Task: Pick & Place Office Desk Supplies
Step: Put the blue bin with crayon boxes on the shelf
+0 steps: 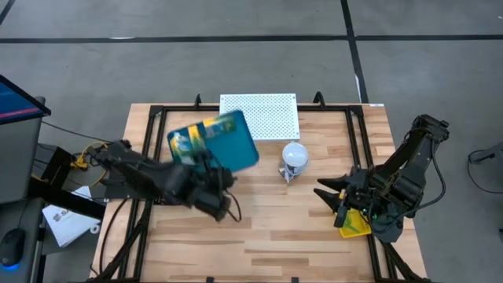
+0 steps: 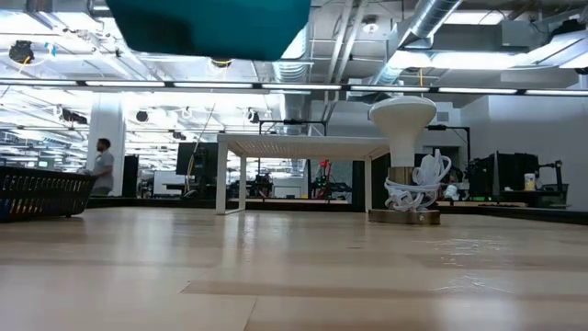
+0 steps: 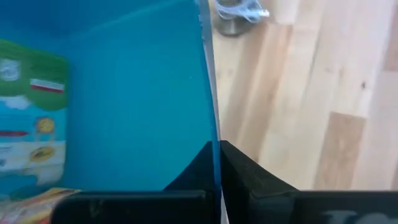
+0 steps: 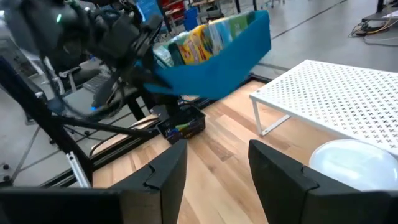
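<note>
A teal-blue tray (image 1: 228, 140) hangs in the air over the table's left-middle, held by my left gripper (image 1: 206, 165), which is shut on it. Green, yellow and blue packets (image 1: 196, 135) lie inside it; the right wrist view shows these packets (image 4: 199, 37) above the tilted tray (image 4: 217, 56). In the low view only the tray's underside (image 2: 211, 23) shows, high above the table top. My right gripper (image 1: 334, 196) waits open near the table's right edge, touching nothing. A yellow box (image 1: 354, 226) lies on the table under the right arm. My left gripper (image 3: 219, 155) pinches the tray's side wall (image 3: 210, 124) at its rim, on the tray's near side. One finger is inside the tray and the other finger (image 3: 249, 177) is outside. The tray is lifted clear of the table and tilted, with the packets (image 3: 31, 124) still in it.
A white perforated board (image 1: 259, 115) stands on legs at the table's far edge. A white ball-shaped object (image 1: 294, 157) on a small base stands right of the tray. A small black basket (image 4: 181, 127) sits on the table below the tray. A person (image 2: 101, 165) stands in the room beyond.
</note>
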{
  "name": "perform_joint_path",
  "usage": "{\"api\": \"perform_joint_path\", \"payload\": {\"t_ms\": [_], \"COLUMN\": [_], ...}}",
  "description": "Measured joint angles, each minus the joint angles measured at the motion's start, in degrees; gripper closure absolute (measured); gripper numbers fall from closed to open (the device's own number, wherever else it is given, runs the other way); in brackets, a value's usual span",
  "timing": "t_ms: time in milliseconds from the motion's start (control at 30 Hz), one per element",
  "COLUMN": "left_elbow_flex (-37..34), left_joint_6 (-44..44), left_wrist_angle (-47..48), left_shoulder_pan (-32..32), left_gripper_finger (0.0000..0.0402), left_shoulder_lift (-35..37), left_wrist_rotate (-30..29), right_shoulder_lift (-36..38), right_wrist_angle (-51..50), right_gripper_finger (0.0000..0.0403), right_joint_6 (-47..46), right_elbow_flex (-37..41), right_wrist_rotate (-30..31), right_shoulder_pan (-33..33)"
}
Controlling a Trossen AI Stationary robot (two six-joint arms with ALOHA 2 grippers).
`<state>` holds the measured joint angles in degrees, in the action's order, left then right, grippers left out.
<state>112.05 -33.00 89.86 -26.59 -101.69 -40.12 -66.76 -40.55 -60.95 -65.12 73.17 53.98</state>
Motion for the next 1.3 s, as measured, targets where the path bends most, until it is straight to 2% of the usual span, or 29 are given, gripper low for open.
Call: {"api": "perform_joint_path", "payload": {"t_ms": [200, 500, 733, 1000, 1300], "left_elbow_flex": [-4.33, -11.8, -15.31, -17.38, -17.33], "left_joint_6": [5.31, 7.15, 9.36, 6.36, 3.82], "left_wrist_angle": [0.17, -0.99, -4.44, -10.6, -21.35], "left_shoulder_pan": [6.72, 20.35, 29.2, 38.47, 43.85], "left_gripper_finger": [0.0401, 0.0401, 0.0401, 0.0401, 0.0401], "left_shoulder_lift": [7.1, 14.83, 15.49, 15.41, 14.6], "left_wrist_rotate": [-0.02, 3.2, 4.99, 9.12, 9.07], "right_shoulder_lift": [-0.02, -0.1, -0.11, -0.11, -0.11], "right_wrist_angle": [0.03, 0.17, 0.5, 1.4, 2.23], "right_gripper_finger": [0.0235, 0.0235, 0.0235, 0.0235, 0.0235], "right_joint_6": [-0.63, -3.17, -5.07, -5.1, -5.1], "right_elbow_flex": [0.0, 0.0, 0.0, 0.0, 0.0], "right_wrist_rotate": [1.81, 4.35, 5.35, 6.76, 6.86], "right_shoulder_pan": [-0.13, -0.13, -1.21, -1.34, -2.78]}}
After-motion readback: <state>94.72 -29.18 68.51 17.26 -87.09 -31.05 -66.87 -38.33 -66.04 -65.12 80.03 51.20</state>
